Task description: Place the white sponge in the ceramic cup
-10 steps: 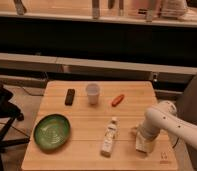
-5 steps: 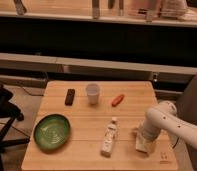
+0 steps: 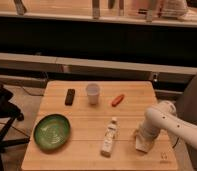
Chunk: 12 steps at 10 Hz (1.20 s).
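Observation:
The ceramic cup (image 3: 93, 93) stands upright at the back middle of the wooden table (image 3: 87, 117). The white sponge (image 3: 142, 145) lies near the table's front right, partly covered by the arm's end. My gripper (image 3: 141, 136) comes in from the right on a white arm (image 3: 169, 122) and sits right over the sponge, far from the cup.
A green bowl (image 3: 52, 131) sits at the front left. A white labelled bottle (image 3: 110, 137) lies front middle. A small black object (image 3: 70, 96) lies left of the cup, and an orange-red object (image 3: 117, 100) to its right. A dark counter runs behind the table.

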Tool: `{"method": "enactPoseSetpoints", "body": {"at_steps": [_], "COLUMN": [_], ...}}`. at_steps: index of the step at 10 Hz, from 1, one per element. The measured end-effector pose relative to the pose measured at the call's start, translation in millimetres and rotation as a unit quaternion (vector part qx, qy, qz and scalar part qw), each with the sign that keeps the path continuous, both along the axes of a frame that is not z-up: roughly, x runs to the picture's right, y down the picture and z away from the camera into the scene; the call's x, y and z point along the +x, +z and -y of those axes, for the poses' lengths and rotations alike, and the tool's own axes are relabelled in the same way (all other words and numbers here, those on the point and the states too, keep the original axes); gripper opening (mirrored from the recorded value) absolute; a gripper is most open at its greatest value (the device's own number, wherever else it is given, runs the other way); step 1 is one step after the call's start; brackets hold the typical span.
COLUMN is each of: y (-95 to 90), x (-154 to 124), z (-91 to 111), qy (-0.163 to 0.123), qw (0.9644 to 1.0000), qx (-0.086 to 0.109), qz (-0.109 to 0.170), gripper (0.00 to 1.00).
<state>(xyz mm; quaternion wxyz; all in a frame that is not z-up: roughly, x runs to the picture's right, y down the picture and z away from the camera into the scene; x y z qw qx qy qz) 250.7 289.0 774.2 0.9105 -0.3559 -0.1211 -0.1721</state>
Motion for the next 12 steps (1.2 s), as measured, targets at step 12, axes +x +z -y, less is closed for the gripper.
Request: {"method": "enactPoseSetpoints", "body": {"at_steps": [12], "y": [-10.9], "x": [-7], "z": [34], "qy": [-0.006], "qw": [0.9999], "qx": [0.011], "qz": [0.0], "gripper": [0.15]}}
